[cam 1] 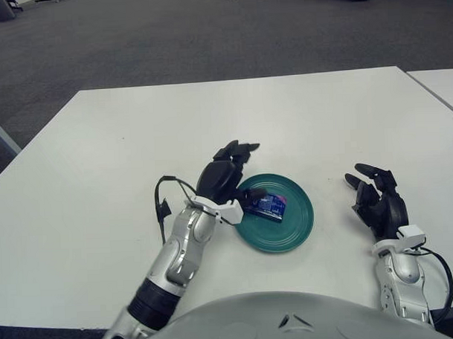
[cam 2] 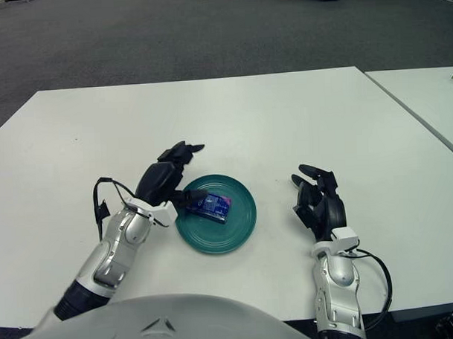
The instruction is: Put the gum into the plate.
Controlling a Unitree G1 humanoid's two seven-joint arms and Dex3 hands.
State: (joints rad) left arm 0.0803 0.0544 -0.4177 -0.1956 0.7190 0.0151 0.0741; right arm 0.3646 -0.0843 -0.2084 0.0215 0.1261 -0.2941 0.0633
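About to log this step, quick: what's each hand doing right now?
Left hand: open, holding nothing, at the left edge of the green plate; gum pack lies in the plate.
Right hand: open, holding nothing, right of the plate.
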